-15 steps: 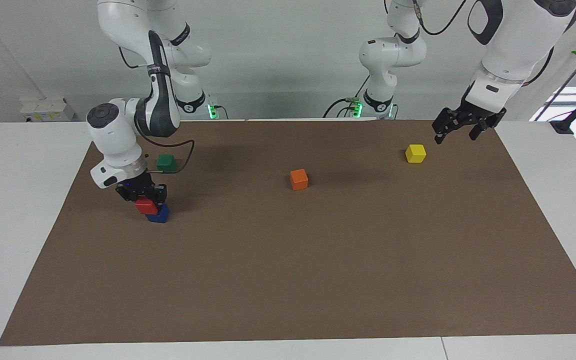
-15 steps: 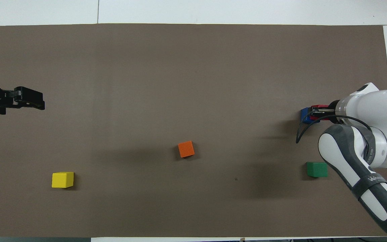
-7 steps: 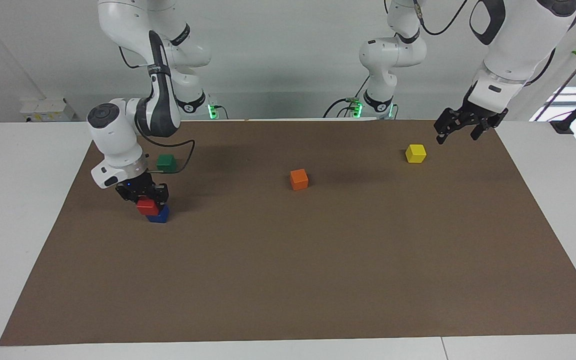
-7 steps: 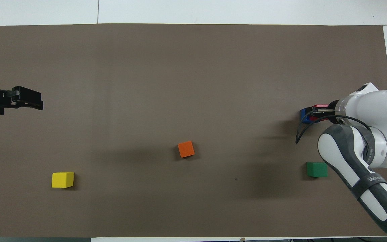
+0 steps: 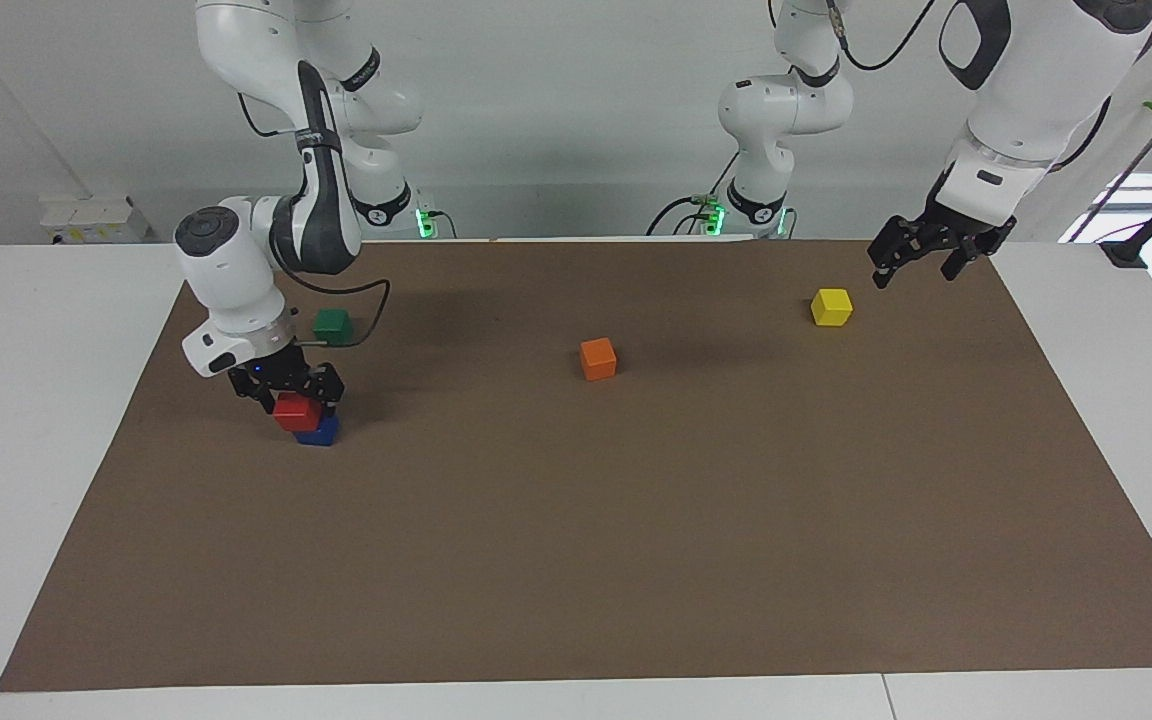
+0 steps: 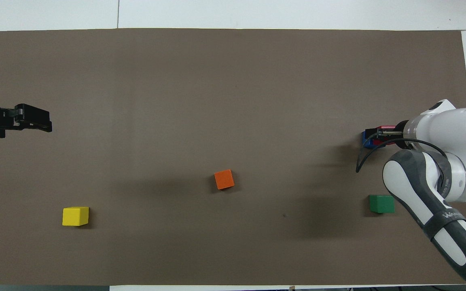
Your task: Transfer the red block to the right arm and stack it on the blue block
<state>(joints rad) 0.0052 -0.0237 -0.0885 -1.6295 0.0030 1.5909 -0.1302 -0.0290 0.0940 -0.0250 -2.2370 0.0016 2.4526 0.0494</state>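
Observation:
The red block [image 5: 295, 411] sits on top of the blue block [image 5: 320, 432] at the right arm's end of the mat. My right gripper [image 5: 294, 392] is down over the stack, open, with a finger on each side of the red block and a small gap to it. From above, the gripper [image 6: 375, 135] and wrist hide most of the stack; only slivers of the red block [image 6: 386, 127] and the blue block [image 6: 364, 138] show. My left gripper [image 5: 920, 262] hangs open and empty in the air at the left arm's end, beside the yellow cube [image 5: 831, 306].
An orange cube [image 5: 598, 358] lies mid-mat. A green cube [image 5: 333, 324] sits nearer to the robots than the stack, close to the right arm's cable. The brown mat [image 5: 636, 560] covers most of the white table.
My right gripper's fingers have spread apart and let go of the red block, which stays on the blue block. The left gripper has not moved.

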